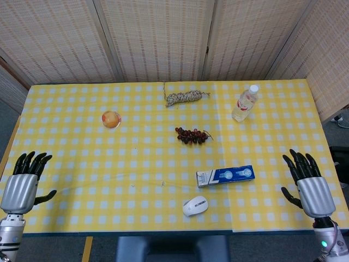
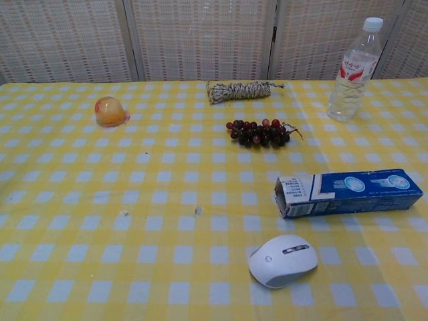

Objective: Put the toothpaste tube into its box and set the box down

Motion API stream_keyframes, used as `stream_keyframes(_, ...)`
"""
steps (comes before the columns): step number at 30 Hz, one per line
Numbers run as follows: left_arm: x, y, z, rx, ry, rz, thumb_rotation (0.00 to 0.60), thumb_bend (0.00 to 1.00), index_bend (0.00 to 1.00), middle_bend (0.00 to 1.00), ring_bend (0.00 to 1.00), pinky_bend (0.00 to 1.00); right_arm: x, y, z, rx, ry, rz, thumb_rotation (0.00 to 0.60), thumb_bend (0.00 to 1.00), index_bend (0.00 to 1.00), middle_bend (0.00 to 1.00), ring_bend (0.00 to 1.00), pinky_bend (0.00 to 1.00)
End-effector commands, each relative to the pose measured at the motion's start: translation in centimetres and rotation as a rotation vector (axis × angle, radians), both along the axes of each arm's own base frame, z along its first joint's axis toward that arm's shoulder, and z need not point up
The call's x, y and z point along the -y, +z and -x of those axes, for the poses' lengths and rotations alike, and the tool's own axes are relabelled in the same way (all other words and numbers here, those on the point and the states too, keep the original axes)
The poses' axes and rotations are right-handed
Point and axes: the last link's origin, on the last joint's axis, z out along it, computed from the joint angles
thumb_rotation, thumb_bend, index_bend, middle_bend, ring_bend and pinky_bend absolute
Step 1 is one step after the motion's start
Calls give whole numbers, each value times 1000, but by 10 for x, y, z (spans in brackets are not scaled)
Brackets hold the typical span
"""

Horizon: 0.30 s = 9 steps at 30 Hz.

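The toothpaste box point(image 1: 226, 176) lies flat, long axis left-right, both robot hands point(image 1: 19, 184) point(image 1: 308, 183) spread, empty.

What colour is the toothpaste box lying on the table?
The toothpaste box is mostly blue with a white printed end, clearest in the chest view.

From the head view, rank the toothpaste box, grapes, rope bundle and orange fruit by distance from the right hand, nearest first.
From the right hand:
1. Toothpaste box, just to its left, near the front edge.
2. Grapes, table centre.
3. Rope bundle, far edge, centre.
4. Orange fruit, left half.
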Motion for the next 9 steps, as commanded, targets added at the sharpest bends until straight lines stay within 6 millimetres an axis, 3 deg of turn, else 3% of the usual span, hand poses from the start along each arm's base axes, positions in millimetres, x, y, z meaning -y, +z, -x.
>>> stream_keyframes(1, 34, 3, 19, 15, -1, -48, 600, 121, 193, 171, 40, 0, -15, 5, 3, -5, -26, -4, 600, 304, 0, 0, 0, 0)
stream_keyframes(9, 40, 6, 25, -4, -12, -59, 600, 121, 200, 171, 40, 0, -11, 0, 2, 1, -27, -28, 600, 303, 0, 0, 0, 0)
